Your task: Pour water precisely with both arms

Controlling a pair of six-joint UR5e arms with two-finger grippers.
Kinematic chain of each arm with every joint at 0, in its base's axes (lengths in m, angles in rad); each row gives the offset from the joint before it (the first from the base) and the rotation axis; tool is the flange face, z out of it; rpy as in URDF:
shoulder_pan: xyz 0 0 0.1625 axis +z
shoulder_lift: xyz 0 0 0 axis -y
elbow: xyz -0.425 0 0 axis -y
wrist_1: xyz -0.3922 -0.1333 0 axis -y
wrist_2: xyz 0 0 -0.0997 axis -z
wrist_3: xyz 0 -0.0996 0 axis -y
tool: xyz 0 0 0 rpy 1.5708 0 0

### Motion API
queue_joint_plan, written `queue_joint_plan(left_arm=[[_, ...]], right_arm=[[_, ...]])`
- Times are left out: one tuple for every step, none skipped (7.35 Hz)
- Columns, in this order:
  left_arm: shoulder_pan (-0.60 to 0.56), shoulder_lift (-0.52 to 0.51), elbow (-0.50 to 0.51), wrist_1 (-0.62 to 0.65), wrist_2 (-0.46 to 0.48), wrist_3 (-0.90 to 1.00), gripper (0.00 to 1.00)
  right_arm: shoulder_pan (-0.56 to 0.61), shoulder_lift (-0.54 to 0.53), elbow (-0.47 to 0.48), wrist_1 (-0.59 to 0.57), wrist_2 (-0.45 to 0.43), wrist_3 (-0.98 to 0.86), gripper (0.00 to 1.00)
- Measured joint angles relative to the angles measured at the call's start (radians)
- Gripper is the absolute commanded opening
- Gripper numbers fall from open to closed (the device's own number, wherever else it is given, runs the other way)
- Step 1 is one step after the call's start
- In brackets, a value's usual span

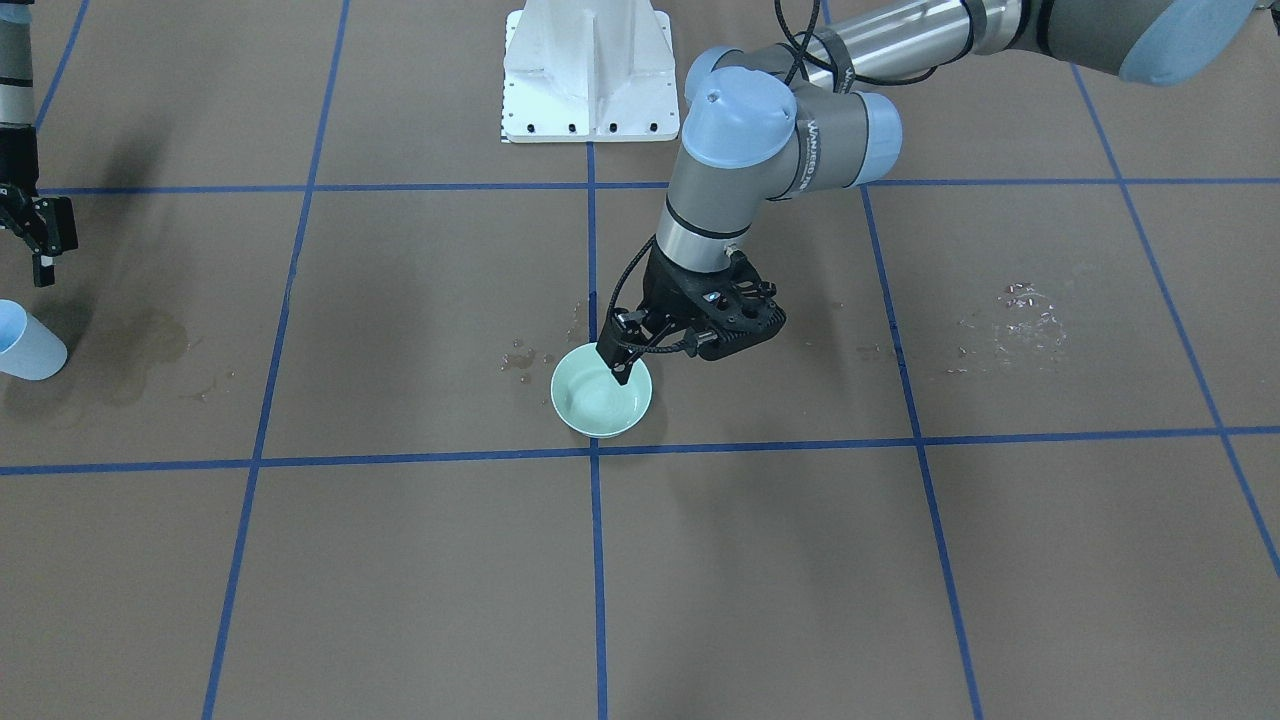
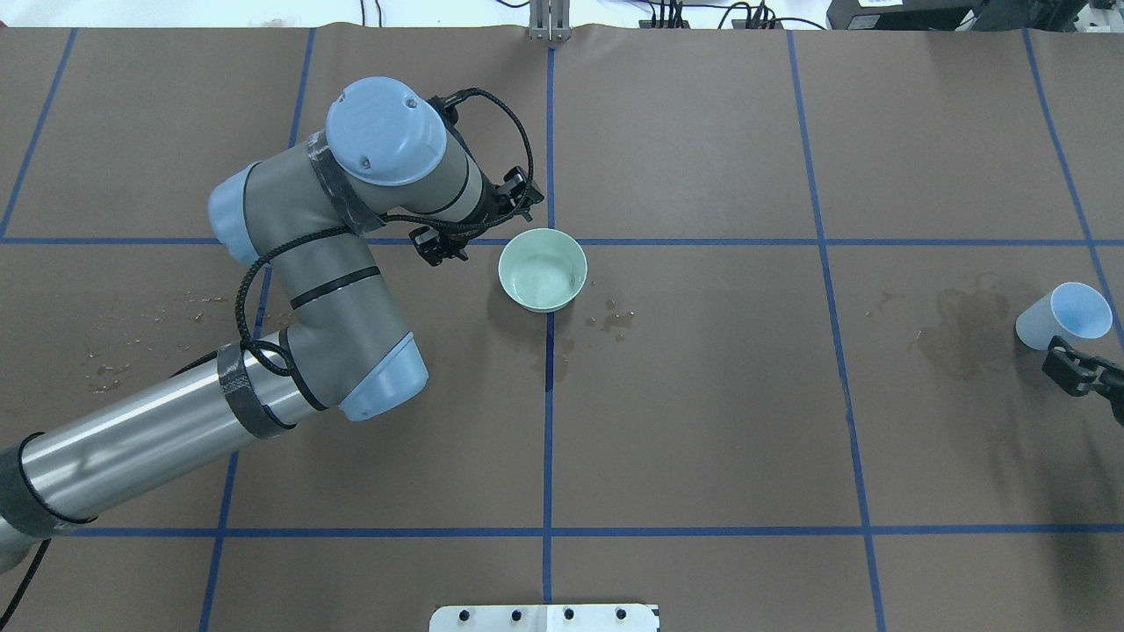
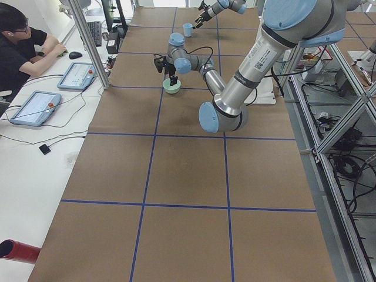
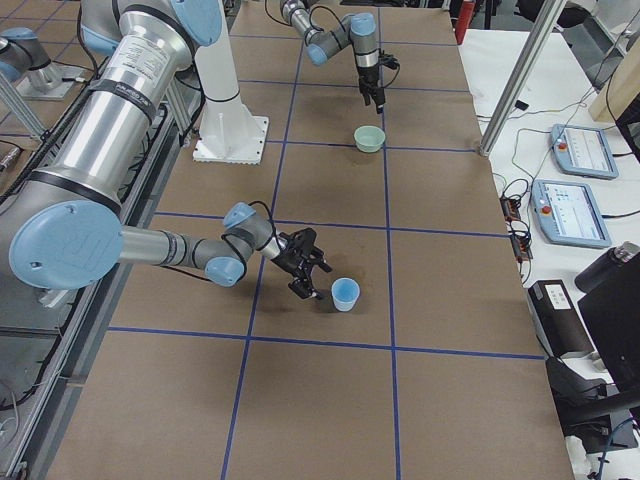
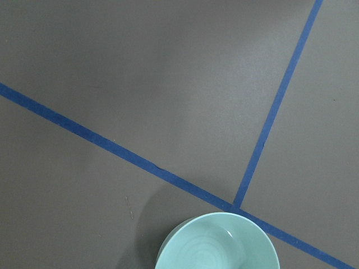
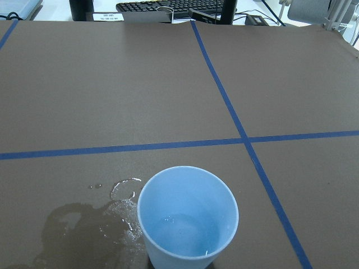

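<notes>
A pale green bowl (image 2: 542,269) stands at the table's middle on a blue tape crossing; it also shows in the front view (image 1: 600,400) and at the bottom of the left wrist view (image 5: 219,244). My left gripper (image 2: 479,219) is open and empty, just above and beside the bowl's rim (image 1: 660,358). A light-blue cup (image 2: 1062,316) stands upright at the right edge with a little water (image 6: 179,227) in its bottom, seen as faint glints. My right gripper (image 2: 1080,370) is open and empty, just short of the cup (image 4: 345,293), not touching it.
Wet stains and droplets lie beside the cup (image 6: 95,224), near the bowl (image 2: 615,320) and on the robot's left side of the table (image 1: 1025,310). The white pedestal (image 1: 590,70) stands behind the bowl. An operator (image 3: 23,47) sits at a side desk.
</notes>
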Motion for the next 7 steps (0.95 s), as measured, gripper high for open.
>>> queue_joint_plan(left_arm=[[0.001, 0.000, 0.000, 0.000, 0.000, 0.000, 1.00], [0.002, 0.000, 0.000, 0.000, 0.000, 0.000, 1.00], [0.002, 0.000, 0.001, 0.000, 0.000, 0.000, 1.00], [0.001, 0.000, 0.001, 0.000, -0.001, 0.000, 1.00], [0.001, 0.001, 0.001, 0.000, -0.001, 0.000, 1.00], [0.001, 0.001, 0.002, 0.000, -0.001, 0.000, 1.00], [0.001, 0.001, 0.003, 0.000, -0.002, 0.000, 1.00]], right_arm=[[-0.014, 0.011, -0.022, -0.001, -0.035, 0.004, 0.99], [-0.023, 0.019, -0.039, -0.001, -0.060, 0.006, 0.99], [-0.027, 0.039, -0.067, -0.002, -0.085, 0.006, 0.99], [-0.028, 0.070, -0.106, -0.003, -0.105, 0.006, 0.99], [-0.029, 0.095, -0.139, -0.003, -0.120, 0.005, 0.99], [-0.029, 0.110, -0.157, -0.003, -0.132, 0.005, 0.99], [-0.029, 0.117, -0.166, -0.003, -0.138, 0.002, 0.99]])
